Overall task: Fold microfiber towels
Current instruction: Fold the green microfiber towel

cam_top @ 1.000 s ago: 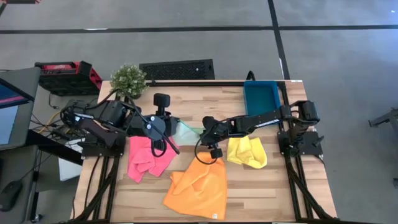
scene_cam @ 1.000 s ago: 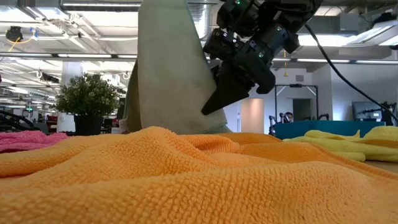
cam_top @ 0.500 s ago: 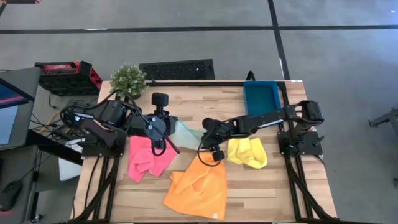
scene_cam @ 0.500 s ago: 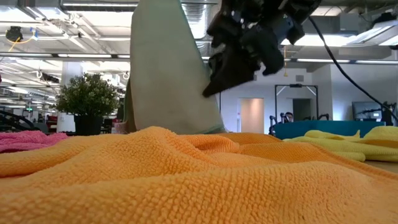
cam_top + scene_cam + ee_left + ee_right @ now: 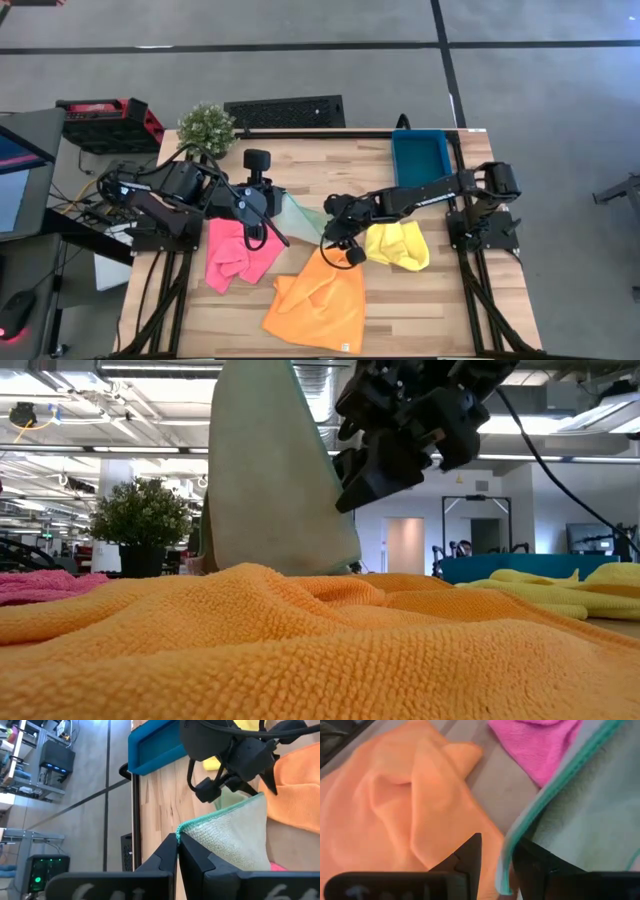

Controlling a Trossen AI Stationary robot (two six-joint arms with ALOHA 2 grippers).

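Observation:
The sage green towel point(image 5: 303, 212) hangs as a tall sheet point(image 5: 270, 470) from my left gripper point(image 5: 280, 197), which is shut on it above the table's middle. My right gripper point(image 5: 497, 862) is open, its fingers on either side of the green towel's teal-hemmed edge point(image 5: 506, 851); in the low view it point(image 5: 352, 500) stands beside the sheet's right edge. The orange towel point(image 5: 320, 295) lies crumpled at the near middle, the pink towel point(image 5: 238, 250) to its left and the yellow towel point(image 5: 397, 243) to its right. My left gripper pinches the green towel's hemmed corner point(image 5: 186, 827) between its two fingers. The cloth hangs down from that corner and widens below it. Its lower end point(image 5: 300, 565) reaches the table behind the orange towel. My right gripper has the green towel's hemmed side edge point(image 5: 506, 851) between its open fingers; whether a finger touches the cloth I cannot tell.
A teal bin point(image 5: 420, 155) stands at the far right of the table. A potted plant point(image 5: 206, 127) stands at the far left corner. Bare wood shows along the far edge and the near right corner point(image 5: 450, 310).
My right gripper has risen a little beside the green towel's edge and tipped, keeping close to the hanging sheet. The sheet's lower right edge has shifted slightly toward the table's left. My left gripper keeps the corner up.

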